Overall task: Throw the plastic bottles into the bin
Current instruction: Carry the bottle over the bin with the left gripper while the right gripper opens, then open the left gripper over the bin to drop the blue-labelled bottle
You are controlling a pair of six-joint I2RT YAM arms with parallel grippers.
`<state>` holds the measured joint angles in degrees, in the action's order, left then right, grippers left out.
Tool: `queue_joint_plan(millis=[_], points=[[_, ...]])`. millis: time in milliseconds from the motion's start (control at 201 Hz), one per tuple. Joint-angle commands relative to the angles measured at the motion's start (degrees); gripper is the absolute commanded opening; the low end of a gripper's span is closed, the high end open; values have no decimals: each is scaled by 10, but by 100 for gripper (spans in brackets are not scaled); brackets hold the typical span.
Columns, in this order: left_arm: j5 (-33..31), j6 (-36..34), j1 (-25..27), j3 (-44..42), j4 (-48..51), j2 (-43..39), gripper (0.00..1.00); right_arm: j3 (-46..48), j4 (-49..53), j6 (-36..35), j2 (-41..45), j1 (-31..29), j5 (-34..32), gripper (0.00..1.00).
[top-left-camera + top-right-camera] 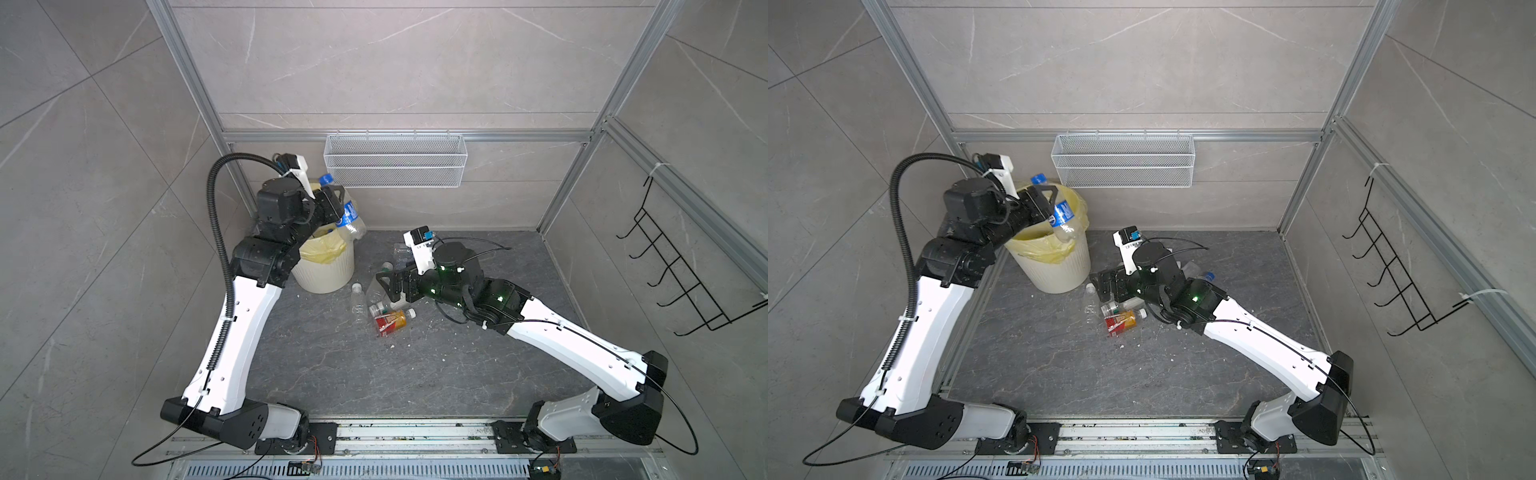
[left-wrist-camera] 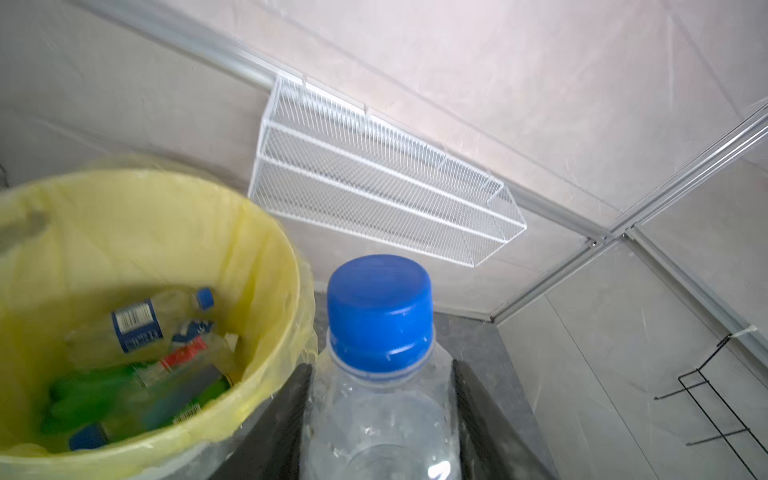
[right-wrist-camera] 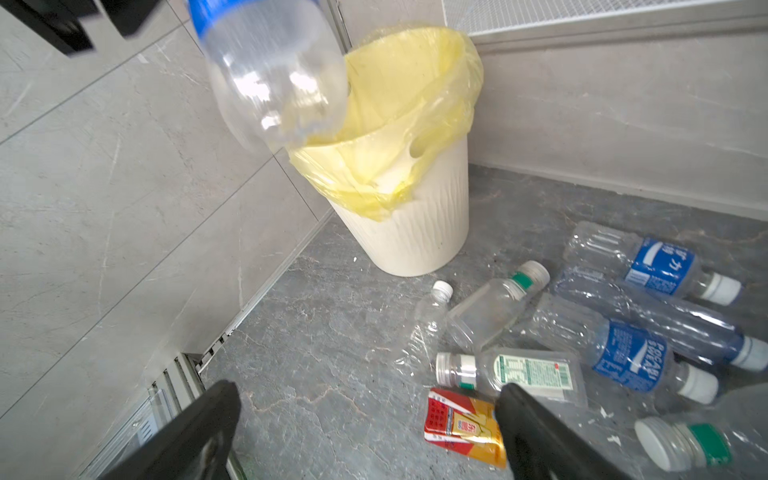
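Blue-labelled POCARI SWEAT bottle (image 3: 631, 357) lying; left fingers (image 2: 478, 432) clamp blue-capped bottle (image 2: 378, 395); right fingers (image 3: 536, 432) wide.

Glossy clear plastic bottles (image 3: 486, 311), matt ribbed plastic bin (image 3: 415, 237) — crinkly film liner (image 3: 415, 75)

Your left arm (image 1: 243, 332) rises from its near-left base and reaches toward the far left. Its wrist is bent over and the left end effector (image 1: 1050, 205) is lifted high, clamped on a clear bottle (image 1: 1064, 216) with the cap uppermost. Your right arm (image 1: 573, 345) stretches low from the near-right base toward the middle. The right end effector (image 3: 368, 392) points left, jaws spread wide, gripping nothing.
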<state>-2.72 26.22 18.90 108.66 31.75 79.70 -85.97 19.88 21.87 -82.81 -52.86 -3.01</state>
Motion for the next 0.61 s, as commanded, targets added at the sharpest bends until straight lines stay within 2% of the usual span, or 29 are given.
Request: queue_joint_plan(millis=[0,115,194,289,353,408,443,513,602], points=[[-51,-77,-3,51,16,-10,49,-28,12,-15,-10,-6,-7,100],[-66,-103,-13,69,14,1,49,-27,14,-16,-14,-6,-8,100],[-58,-102,-48,71,15,26,49,-22,15,-14,-17,-6,-7,100],[-2,-54,-123,96,44,92,49,-13,14,-8,-15,-6,-3,100],[44,-12,-165,164,104,156,49,-3,16,-4,-10,-7,2,100],[79,-7,-181,213,145,196,61,6,16,-2,-4,-8,5,100],[84,-14,-180,231,156,207,75,13,18,-1,1,-8,4,100],[104,-3,-180,201,123,193,99,30,18,1,13,-8,-2,100],[119,10,-179,134,69,155,100,45,18,3,20,-8,-9,100]])
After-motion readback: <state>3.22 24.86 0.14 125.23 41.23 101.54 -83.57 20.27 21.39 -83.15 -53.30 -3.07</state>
